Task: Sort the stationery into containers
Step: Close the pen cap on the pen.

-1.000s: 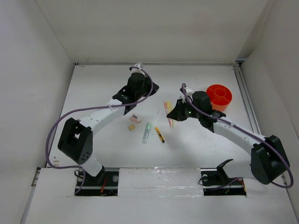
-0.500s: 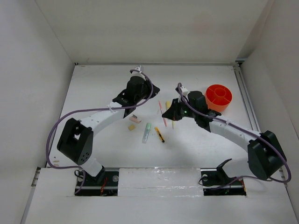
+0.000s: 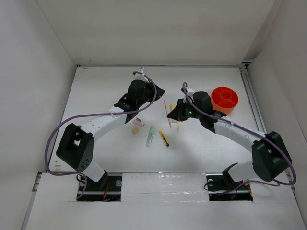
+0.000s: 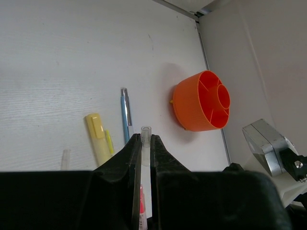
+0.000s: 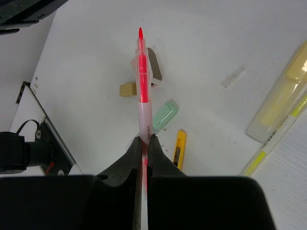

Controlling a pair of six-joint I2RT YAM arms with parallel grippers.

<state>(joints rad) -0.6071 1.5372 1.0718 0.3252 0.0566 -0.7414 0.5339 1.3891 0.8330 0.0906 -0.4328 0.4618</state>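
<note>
**RED PEN: IN HAND, NOT YET BINNED**

Holder: right gripper (image 5: 144,141), clamped shut on red pen (image 5: 142,81). Gripped low on the barrel, with the bare tip far beyond the fingertips, up the centre of the right wrist frame.

Second arm: left gripper (image 4: 142,139), pressed shut at lower centre of the left wrist frame. Clear tube visible in the slit between the jaws; pinched there or merely lying beyond, cannot tell.

Destination: orange pot (image 3: 226,109), right of centre in the overhead frame, close beside the right wrist, divided into compartments.

Loose on the table, middle of the overhead frame:
- pink eraser (image 3: 138,122)
- tan eraser (image 5: 127,89)
- pale green marker (image 5: 163,115)
- yellow-black utility knife (image 5: 179,147)
- yellow marker (image 5: 280,98)
- thin yellow pen (image 5: 271,139)
- grey-blue pen (image 4: 125,115)
- clear cap (image 5: 233,76)

Hazards, as judged:
- Swing or slip of the pen in transit, from a short hold on a long smooth barrel.
- Pen end catching rim or divider, shoving or tipping a light pot.
- Ink marks from the uncapped tip on any brushed surface.
- Knock between the two wrists, both crowded toward frame centre.
</note>
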